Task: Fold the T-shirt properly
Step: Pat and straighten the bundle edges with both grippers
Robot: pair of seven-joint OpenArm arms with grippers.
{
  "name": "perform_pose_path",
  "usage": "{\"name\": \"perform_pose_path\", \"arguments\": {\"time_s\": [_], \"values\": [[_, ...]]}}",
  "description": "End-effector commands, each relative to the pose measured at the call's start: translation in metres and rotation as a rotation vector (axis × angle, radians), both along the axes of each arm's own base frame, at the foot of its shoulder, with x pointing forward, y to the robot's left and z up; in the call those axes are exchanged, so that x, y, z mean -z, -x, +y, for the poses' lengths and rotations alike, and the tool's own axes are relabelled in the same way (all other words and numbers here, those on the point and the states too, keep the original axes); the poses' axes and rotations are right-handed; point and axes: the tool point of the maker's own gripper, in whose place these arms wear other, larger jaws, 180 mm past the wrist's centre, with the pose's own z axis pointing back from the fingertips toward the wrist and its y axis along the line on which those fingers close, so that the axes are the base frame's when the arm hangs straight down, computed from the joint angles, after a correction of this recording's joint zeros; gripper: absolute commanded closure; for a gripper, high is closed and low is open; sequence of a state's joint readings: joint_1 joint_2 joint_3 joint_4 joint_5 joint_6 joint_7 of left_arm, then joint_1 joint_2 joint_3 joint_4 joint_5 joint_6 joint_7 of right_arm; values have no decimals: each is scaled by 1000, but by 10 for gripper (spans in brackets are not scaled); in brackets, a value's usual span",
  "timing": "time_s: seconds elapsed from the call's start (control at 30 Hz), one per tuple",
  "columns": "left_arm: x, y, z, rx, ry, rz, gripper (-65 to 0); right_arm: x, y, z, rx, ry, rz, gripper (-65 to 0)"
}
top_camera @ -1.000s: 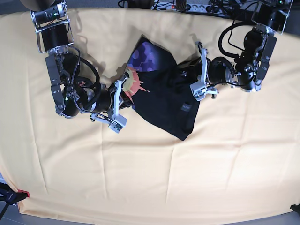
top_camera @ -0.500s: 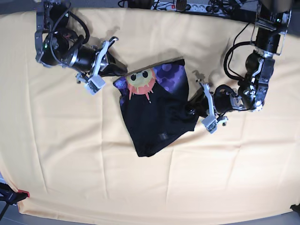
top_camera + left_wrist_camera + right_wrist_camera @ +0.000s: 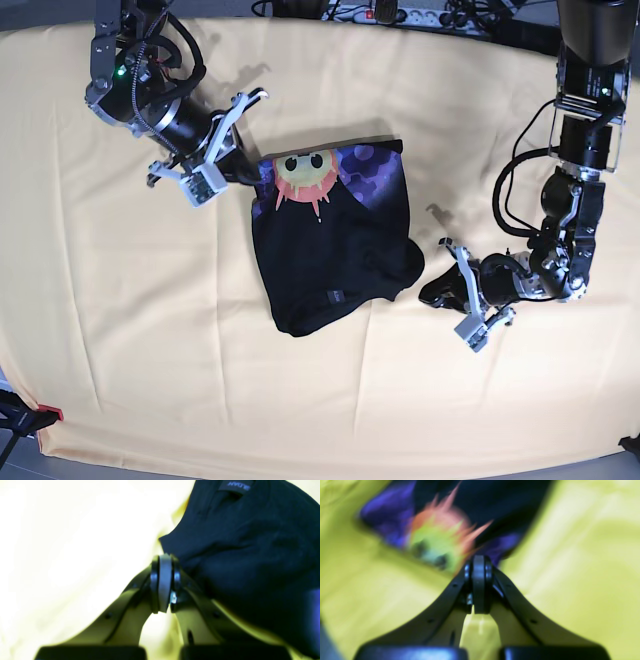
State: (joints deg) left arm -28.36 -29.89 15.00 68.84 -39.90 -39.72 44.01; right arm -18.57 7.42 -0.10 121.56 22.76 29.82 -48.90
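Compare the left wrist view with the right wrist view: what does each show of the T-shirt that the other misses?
Only the left wrist view shows the T-shirt's plain black side and its sewn label. Only the right wrist view shows the spiked cartoon face on purple, blurred. Both show a shut end effector, left and right, at the shirt's edge over the yellow table cloth.

A robotics lab or test bench, by the look of it: a table draped in a cream-yellow table cloth [image 3: 320, 400], two black robot arms mounted at its far edge, and a power strip [image 3: 400, 14] with tangled cables [image 3: 470, 15] lying just behind them.
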Motion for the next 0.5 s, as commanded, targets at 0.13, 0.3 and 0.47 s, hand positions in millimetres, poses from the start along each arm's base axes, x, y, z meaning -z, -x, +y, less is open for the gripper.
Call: {"name": "perform_pose_path", "arguments": {"time_s": [0.13, 0.3, 0.47], "values": [[-14, 2, 12, 4, 4, 41, 0, 15, -28, -21, 124, 25, -1, 0], [-5, 6, -1, 7, 40, 29, 0, 57, -27, -17, 76, 5, 115, 0], [18, 10, -27, 36, 18, -52, 0, 58, -18, 2, -5, -85, 138, 0]]}}
